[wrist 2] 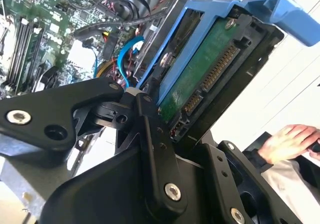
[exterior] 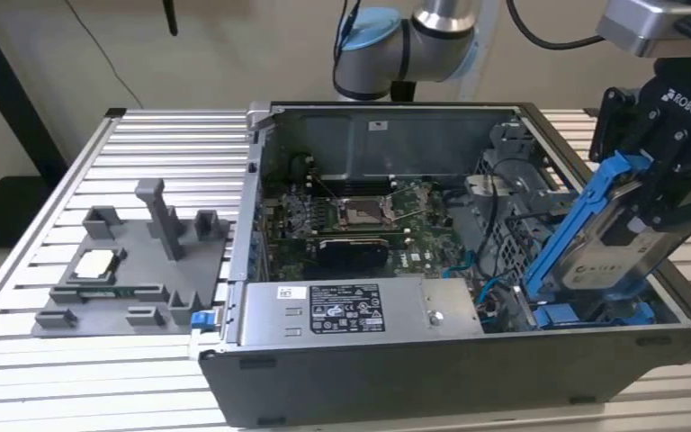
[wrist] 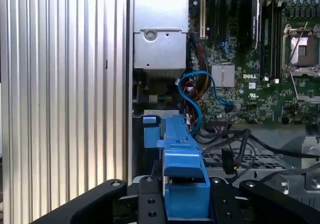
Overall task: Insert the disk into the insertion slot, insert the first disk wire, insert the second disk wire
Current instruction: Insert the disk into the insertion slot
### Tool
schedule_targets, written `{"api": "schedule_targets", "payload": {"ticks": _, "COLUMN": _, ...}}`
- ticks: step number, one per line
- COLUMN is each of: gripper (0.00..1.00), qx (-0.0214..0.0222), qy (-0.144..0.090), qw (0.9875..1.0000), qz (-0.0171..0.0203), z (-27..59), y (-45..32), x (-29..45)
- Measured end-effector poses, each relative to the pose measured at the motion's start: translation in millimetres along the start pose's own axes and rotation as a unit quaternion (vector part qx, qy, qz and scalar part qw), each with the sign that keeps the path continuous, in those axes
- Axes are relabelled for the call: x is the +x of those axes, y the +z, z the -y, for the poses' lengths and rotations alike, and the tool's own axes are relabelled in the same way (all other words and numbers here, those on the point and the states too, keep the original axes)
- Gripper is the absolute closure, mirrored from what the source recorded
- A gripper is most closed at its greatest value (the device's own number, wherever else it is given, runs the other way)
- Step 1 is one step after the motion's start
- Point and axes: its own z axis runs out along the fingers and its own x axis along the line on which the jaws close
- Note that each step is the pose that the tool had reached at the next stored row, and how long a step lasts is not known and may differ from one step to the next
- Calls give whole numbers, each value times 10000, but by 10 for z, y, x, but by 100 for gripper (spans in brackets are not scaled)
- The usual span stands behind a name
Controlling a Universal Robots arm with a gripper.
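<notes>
We're on step 1: gripper [exterior: 648, 211] clenched on the disk [exterior: 604, 256], tilted, not yet seated in the insertion slot [wrist: 272, 159]; needs squaring w/ it.

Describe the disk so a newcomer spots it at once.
Find the open PC case; at its end on the exterior view's right, the claw holds the disk tilted. It is silver, white-labelled, blue-framed; the other blue carrier lies low inside.
</notes>
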Motion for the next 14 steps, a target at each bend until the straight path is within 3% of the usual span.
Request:
{"api": "schedule_targets", "payload": {"ticks": 4, "gripper": 67, "qx": 0, "qy": -3, "qw": 10000, "qz": 55, "z": 18, "y": 27, "x": 0}}
{"api": "schedule_targets", "payload": {"ticks": 14, "gripper": 67, "qx": 0, "qy": -3, "qw": 10000, "qz": 58, "z": 44, "y": 154, "x": 0}}
